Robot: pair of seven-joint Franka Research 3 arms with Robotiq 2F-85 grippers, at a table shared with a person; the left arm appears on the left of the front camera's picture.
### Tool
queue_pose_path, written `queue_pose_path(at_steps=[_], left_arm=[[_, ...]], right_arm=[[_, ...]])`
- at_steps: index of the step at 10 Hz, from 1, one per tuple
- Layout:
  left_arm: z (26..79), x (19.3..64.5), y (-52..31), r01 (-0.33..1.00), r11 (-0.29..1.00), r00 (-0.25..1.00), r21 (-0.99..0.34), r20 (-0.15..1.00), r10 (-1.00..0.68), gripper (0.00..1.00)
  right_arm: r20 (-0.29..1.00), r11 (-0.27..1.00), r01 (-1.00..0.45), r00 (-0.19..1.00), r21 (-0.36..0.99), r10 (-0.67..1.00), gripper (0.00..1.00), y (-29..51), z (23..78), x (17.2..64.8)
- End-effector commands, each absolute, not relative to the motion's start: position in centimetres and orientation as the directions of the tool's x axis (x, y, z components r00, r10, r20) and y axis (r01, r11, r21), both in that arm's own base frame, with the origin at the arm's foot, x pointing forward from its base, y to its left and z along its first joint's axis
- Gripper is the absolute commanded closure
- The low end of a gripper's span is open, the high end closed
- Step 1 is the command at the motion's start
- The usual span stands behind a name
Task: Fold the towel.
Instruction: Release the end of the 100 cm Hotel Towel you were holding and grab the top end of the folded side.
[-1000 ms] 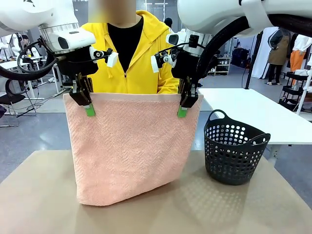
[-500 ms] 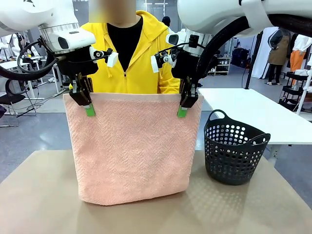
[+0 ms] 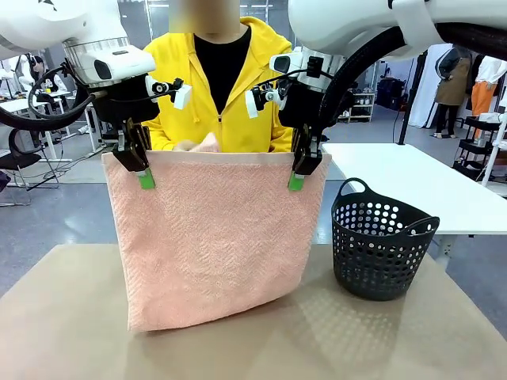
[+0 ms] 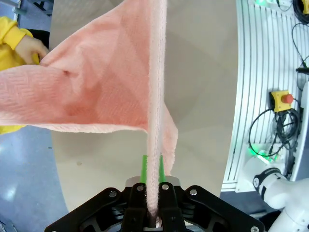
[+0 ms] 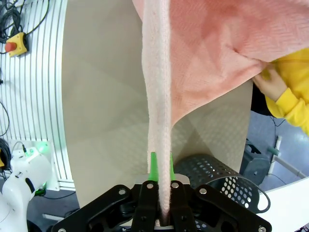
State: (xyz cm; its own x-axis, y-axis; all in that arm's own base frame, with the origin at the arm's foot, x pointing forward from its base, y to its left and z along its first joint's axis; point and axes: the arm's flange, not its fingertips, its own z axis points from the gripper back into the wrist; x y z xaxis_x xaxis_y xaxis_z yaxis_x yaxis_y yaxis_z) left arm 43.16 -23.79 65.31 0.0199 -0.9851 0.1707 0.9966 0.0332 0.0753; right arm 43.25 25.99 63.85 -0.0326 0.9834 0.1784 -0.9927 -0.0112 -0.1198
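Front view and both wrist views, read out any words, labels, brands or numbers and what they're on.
None can be read.
The towel and the basket show no print or label; the yellow button box in the left wrist view is too small to show any marking.

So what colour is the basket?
Dark grey-black, perforated basket, clearest in the front view.

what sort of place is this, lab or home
Likely a robotics lab: the left gripper and right gripper on white arms pinch a salmon-pink terry towel over a tan table, and a yellow emergency-stop box with red button sits nearby.
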Motion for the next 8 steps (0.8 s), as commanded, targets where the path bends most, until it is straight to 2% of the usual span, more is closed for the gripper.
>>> queue_pose_path(at_steps=[1, 8], left_arm=[[65.60, 43.38, -23.86, 0.996, 0.028, 0.014, 0.081, 0.172, -0.985, 1.00], [65.60, 43.38, -23.86, 0.996, 0.028, 0.014, 0.081, 0.172, -0.985, 1.00]], right_arm=[[0.168, -0.013, -0.992, -0.033, -0.122, 0.985, 1.00, 25.87, 63.87, 43.21], [0.168, -0.013, -0.992, -0.033, -0.122, 0.985, 1.00, 25.87, 63.87, 43.21]])
